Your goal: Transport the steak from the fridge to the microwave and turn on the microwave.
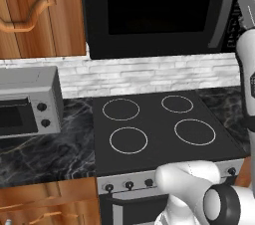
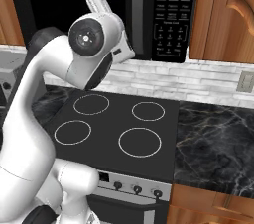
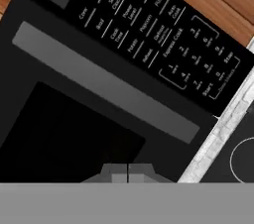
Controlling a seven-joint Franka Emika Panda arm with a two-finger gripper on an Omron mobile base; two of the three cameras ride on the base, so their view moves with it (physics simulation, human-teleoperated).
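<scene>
The tool [image 3: 128,172] is pinched fully shut, empty, up in front of the microwave [image 2: 149,15], just off its dark door. The keypad [image 3: 163,44] sits alongside the grey handle [image 3: 104,82]. Below, the black stove [image 1: 159,124] sits in the marble counter [image 2: 218,139].

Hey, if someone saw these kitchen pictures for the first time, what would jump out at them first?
Probably the black microwave hung above the stove, door closed, with its keypad large and tilted in the hand view. Next, the white arm raised in front of it, its gripper shut and pointed at the door near the grey handle.
</scene>
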